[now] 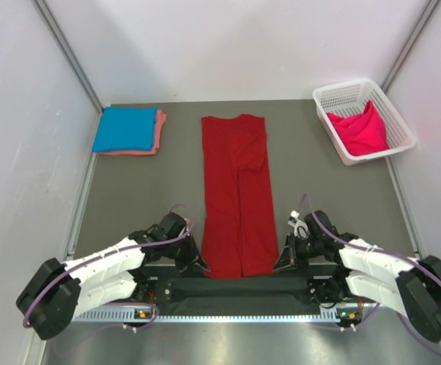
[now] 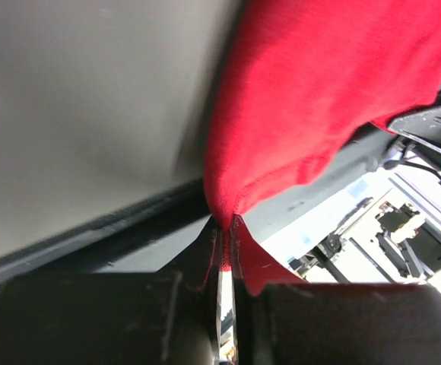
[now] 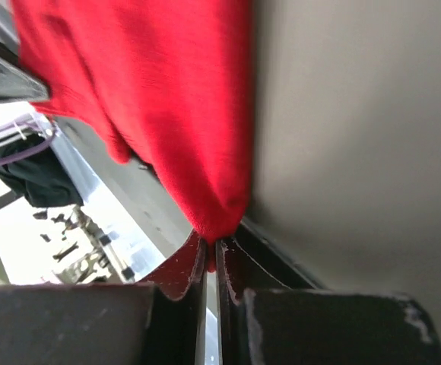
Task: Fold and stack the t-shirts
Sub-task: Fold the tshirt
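Note:
A dark red t-shirt (image 1: 237, 194) lies as a long narrow strip down the middle of the table, sides folded in. My left gripper (image 1: 203, 266) is shut on its near left corner, and the left wrist view shows red cloth (image 2: 312, 114) pinched between the jaws. My right gripper (image 1: 279, 264) is shut on the near right corner, with the cloth (image 3: 167, 114) bunched at its fingertips. A folded bright blue t-shirt (image 1: 125, 128) rests on a salmon pink one (image 1: 160, 131) at the far left. A hot pink t-shirt (image 1: 360, 129) sits crumpled in the basket.
The white lattice basket (image 1: 344, 96) stands at the far right corner. White walls close in the grey table on three sides. The black base rail (image 1: 236, 289) runs between the arm bases at the near edge.

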Robot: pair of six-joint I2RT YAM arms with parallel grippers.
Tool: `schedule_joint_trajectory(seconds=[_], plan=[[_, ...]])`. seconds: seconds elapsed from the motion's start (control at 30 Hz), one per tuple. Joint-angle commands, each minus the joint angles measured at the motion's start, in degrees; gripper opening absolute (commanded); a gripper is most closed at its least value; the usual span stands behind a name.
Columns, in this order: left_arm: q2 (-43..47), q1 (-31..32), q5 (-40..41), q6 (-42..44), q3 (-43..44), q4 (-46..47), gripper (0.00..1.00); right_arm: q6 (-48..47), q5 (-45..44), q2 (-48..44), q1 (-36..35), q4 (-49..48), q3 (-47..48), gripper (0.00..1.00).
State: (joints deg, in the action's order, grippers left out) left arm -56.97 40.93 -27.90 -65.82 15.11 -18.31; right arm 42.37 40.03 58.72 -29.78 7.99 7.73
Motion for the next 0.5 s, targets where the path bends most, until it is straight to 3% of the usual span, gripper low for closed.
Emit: schedule_joint_trajectory(seconds=[0.0,0.27,0.47], plan=[[3.61,0.21,-1.37,-1.15,2.37,-1.37,0.02,0.26,-2.15,-5.62,-0.37,2.10,4.57,0.00],[7.83,0.73,-1.19,-3.35,6.68,-11.13,0.00,3.16,-1.01,-14.42,-0.45,13.01,6.69,0.00],[9.24,1.52,-2.94,-4.31,5.54,-12.45,0.00,2.63,-0.22,-17.58,-0.45,16.53,4.05,0.00]])
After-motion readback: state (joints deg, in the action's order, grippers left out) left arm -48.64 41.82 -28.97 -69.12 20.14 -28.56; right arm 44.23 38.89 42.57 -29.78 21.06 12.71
